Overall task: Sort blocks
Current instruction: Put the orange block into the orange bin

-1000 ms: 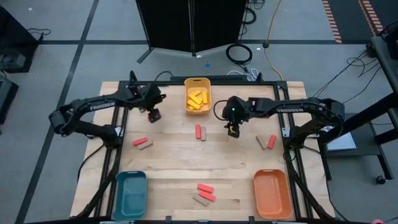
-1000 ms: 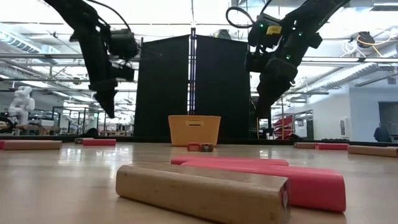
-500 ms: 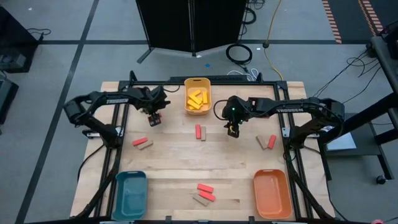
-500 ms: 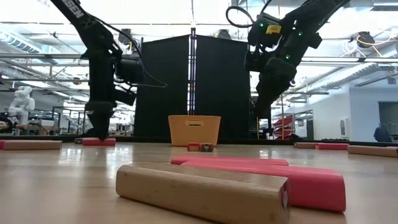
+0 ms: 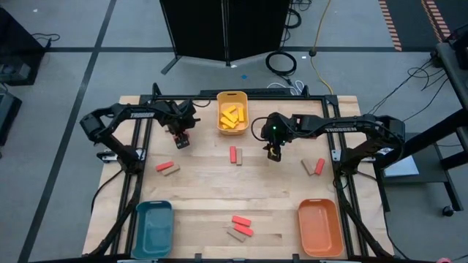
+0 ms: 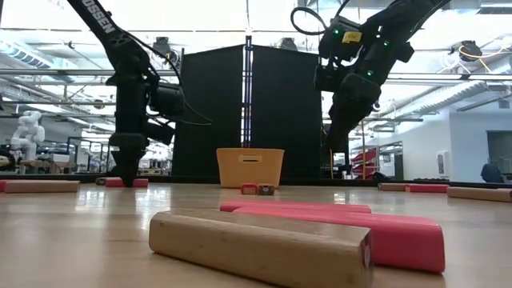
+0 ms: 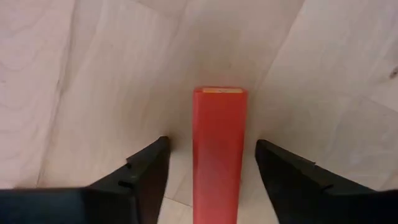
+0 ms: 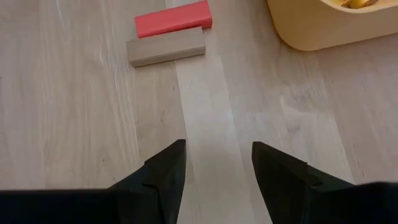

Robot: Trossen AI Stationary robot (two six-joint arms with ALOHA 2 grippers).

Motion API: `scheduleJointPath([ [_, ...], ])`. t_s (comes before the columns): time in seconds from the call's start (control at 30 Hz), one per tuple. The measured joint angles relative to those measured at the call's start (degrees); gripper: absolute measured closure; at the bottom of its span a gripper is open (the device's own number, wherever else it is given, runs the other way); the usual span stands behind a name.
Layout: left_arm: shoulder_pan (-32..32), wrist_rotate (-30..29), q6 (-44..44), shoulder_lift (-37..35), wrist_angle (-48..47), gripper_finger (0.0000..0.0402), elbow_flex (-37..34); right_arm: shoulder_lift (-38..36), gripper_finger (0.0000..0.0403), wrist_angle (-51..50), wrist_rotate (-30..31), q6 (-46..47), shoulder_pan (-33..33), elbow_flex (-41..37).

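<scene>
The left gripper (image 5: 181, 139) is down at the table (image 5: 205, 190), just beside the yellow tray (image 5: 232, 112). Its fingers (image 7: 146, 180) stand apart on either side of a red block (image 7: 219, 155) lying flat between them, with a gap on each side, so nothing is gripped yet. In the low view the gripper (image 6: 126, 172) reaches down to that block (image 6: 124, 182).

The right gripper (image 5: 272, 153) hangs above the table on the tray's other side. Its fingers (image 8: 163, 174) are open and hold nothing; only bare wood lies between them. Ahead of it lie a red block (image 8: 173, 18) and a tan block (image 8: 166, 46) side by side, touching, with the tray's edge (image 8: 311, 28) near.

Yellow blocks (image 5: 231, 117) lie in the yellow tray. More red and tan pairs (image 5: 167, 168) (image 5: 315, 166) lie near the left gripper, near the right gripper, and well away between the teal tray (image 5: 153, 223) and orange tray (image 5: 319, 226), at (image 5: 239, 227).
</scene>
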Motion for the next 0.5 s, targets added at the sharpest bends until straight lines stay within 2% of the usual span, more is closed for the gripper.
scheduleJointPath([
  [0.2, -0.1, 0.32, -0.07, -0.14, -0.08, 0.0278, -0.1, 0.0, 0.0229, 0.02, 0.0, 0.0, 0.0, 0.0],
  [0.3, -0.09, 0.58, -0.06, -0.31, -0.17, 0.0314, -0.1, 0.0, 0.0229, 0.26, 0.0, 0.0, 0.0, 0.0],
  [0.5, -0.09, 0.59, -0.17, -1.96, -0.25, 0.0318, -0.38, -0.02, 0.0229, 0.46, 0.0, 0.0, 0.0, 0.0],
])
